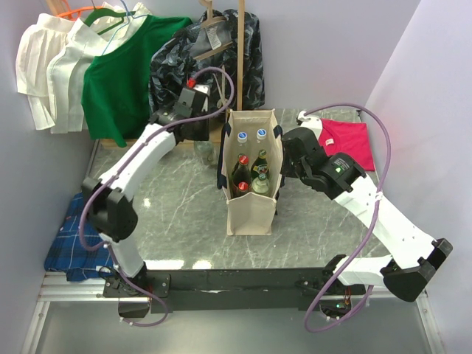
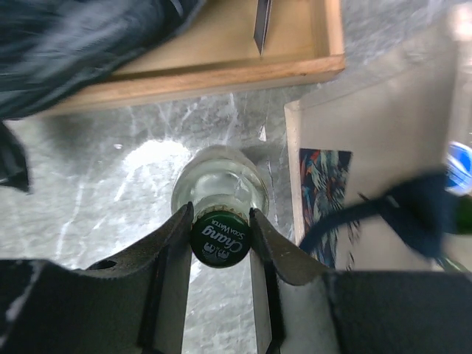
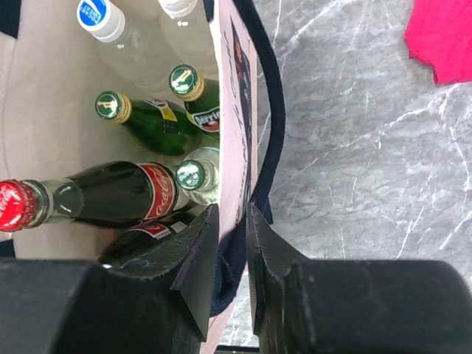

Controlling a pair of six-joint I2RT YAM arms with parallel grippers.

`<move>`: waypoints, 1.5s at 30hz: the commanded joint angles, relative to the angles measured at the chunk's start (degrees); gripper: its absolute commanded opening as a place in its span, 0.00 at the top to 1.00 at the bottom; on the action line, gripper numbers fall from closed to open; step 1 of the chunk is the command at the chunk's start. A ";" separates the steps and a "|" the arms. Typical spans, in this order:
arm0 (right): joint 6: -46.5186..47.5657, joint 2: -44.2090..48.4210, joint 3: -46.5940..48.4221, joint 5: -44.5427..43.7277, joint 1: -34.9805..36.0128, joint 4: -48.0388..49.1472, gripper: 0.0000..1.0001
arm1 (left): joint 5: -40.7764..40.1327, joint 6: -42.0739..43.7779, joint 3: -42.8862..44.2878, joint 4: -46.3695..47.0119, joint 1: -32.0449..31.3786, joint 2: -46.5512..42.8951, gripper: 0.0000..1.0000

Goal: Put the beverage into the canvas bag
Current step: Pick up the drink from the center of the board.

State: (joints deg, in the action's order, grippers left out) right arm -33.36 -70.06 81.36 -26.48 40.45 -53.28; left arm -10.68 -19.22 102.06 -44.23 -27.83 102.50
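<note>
The cream canvas bag [image 1: 251, 210] with navy handles stands mid-table, holding several bottles. My left gripper [image 2: 221, 221] is shut on the green Chang cap of a clear soda-water bottle [image 2: 220, 184], which stands on the marble just left of the bag [image 2: 369, 140]; in the top view this gripper [image 1: 198, 127] is just left of the bag's left rim. My right gripper [image 3: 232, 214] is part open around the bag's right wall [image 3: 234, 110] and navy handle [image 3: 274, 125], at the bag's right rim in the top view [image 1: 289, 168]. Inside are cola bottles [image 3: 110, 195], green bottles [image 3: 158, 122] and clear water bottles [image 3: 125, 44].
A wooden tray [image 2: 243, 66] lies behind the bottle. Hanging clothes, white, green [image 1: 122, 74] and dark patterned [image 1: 221, 51], fill the back. A pink cloth [image 1: 348, 141] lies right of the bag. A blue plaid cloth [image 1: 68, 228] lies off the left edge.
</note>
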 commanded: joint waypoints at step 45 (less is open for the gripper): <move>-0.29 -2.18 0.03 2.13 -0.37 2.48 0.72 | 25.17 9.91 17.38 -2.00 -0.12 -27.26 0.99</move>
State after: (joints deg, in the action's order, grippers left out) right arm -33.17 -71.85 80.25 -23.29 40.45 -52.21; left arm 8.93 -9.98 113.71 -55.68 -27.86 79.22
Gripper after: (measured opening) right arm 0.310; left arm 0.373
